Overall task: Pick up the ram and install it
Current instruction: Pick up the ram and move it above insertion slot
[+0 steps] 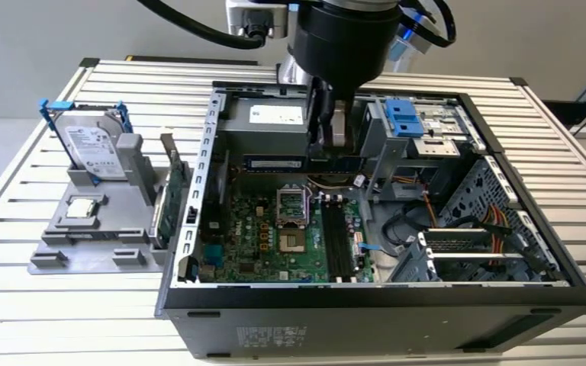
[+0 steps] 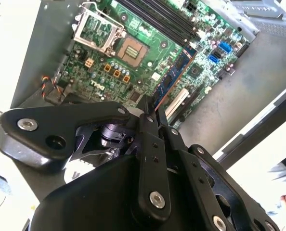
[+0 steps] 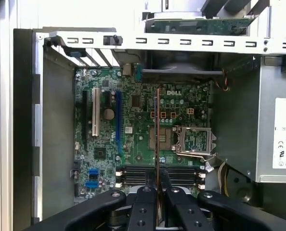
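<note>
My gripper [image 1: 323, 155] hangs inside the open computer case [image 1: 186, 229], above the far end of the motherboard [image 1: 262, 236]. It is shut on the ram [image 1: 272, 162], a slim bluish stick held level and on edge. In the first wrist view the ram [image 3: 156, 125] appears edge-on as a thin line running out from the gripper [image 3: 157, 185]. In the second wrist view the ram [image 2: 174, 77] sticks out past the gripper [image 2: 150, 109]. The dark memory slots [image 1: 339, 240] lie below on the board, nearer the case's front wall, and also appear in the first wrist view [image 3: 138, 173].
The CPU socket [image 1: 291, 204] sits beside the slots. A power supply [image 1: 272, 114] and a blue-fronted drive cage [image 1: 407, 114] flank the arm. On the exterior view's left, a grey stand [image 1: 89, 229] holds a hard drive in a blue frame [image 1: 94, 145] and a green card [image 1: 171, 194].
</note>
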